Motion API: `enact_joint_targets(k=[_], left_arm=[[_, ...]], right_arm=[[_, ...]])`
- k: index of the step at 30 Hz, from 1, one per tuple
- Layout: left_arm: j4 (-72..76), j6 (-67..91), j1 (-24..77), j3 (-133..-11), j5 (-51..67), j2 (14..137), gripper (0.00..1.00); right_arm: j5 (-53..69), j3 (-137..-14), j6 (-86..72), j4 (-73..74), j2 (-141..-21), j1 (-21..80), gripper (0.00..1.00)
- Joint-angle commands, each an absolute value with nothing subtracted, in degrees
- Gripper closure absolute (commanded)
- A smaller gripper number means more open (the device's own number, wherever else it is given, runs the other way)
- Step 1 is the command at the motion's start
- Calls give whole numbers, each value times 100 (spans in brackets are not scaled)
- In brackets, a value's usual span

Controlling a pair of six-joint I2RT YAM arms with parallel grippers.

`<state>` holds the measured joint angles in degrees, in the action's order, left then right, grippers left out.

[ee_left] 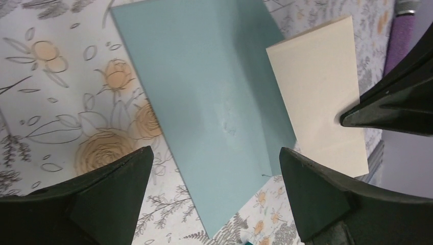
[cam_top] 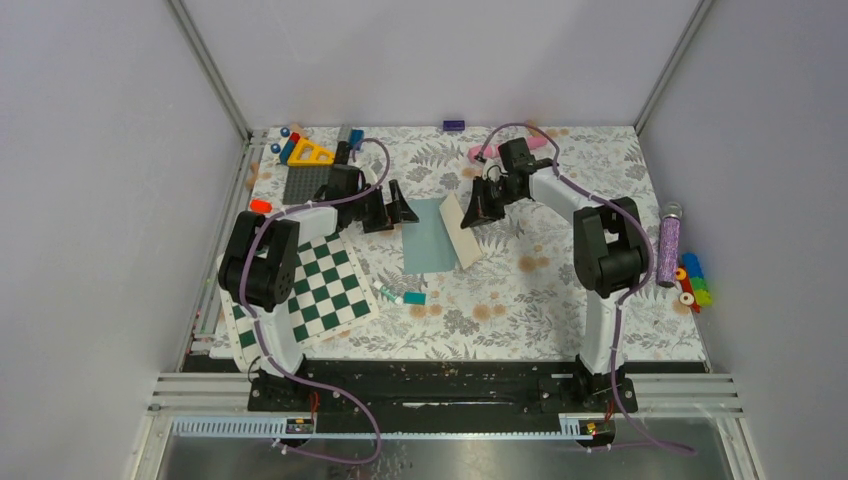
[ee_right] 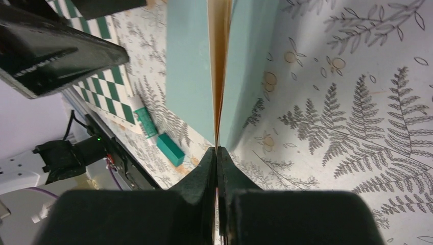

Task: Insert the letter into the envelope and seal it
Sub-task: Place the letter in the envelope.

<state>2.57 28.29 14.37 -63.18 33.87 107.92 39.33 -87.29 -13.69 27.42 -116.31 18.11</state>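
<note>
The teal envelope (cam_top: 425, 238) lies flat on the floral table, also in the left wrist view (ee_left: 204, 112). My right gripper (cam_top: 478, 212) is shut on the right side of the cream letter (cam_top: 462, 232) and holds it over the envelope's right edge. In the right wrist view the letter (ee_right: 219, 61) shows edge-on between the shut fingers (ee_right: 217, 153), with envelope (ee_right: 189, 66) on both sides. My left gripper (cam_top: 398, 207) is open and empty at the envelope's far left corner. In its wrist view the jaws (ee_left: 214, 153) straddle the envelope, with the letter (ee_left: 319, 92) to the right.
A green-white checkerboard (cam_top: 320, 285) lies front left. A small teal block (cam_top: 414, 298) and a green-white stick (cam_top: 388, 293) lie just in front of the envelope. Toys (cam_top: 312, 152) sit at the back left, and a purple tube (cam_top: 668, 245) and coloured pieces (cam_top: 692, 280) at the right.
</note>
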Motion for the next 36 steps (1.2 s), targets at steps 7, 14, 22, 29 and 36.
enact_joint_targets(k=[7, 14, 22, 29, 36], left_arm=[[9, 2622, 1388, -6468, 2729, 10728, 1], [9, 2628, 1389, -6494, 2783, 10836, 1], [9, 2693, 1388, -6524, 2935, 10952, 1], [26, 2751, 1470, -6596, 3087, 11150, 1], [26, 2764, 1627, -6741, 3205, 11334, 1]], right_arm=[[3247, -8923, -1061, 3316, -11964, 1855, 100], [2965, -8908, -1013, 3494, -12019, 1847, 100], [3002, -9094, -1088, 3615, -12302, 1807, 100], [3115, -9564, -1295, 3659, -12595, 1817, 100], [3084, -9939, -1358, 3772, -12774, 1902, 100]])
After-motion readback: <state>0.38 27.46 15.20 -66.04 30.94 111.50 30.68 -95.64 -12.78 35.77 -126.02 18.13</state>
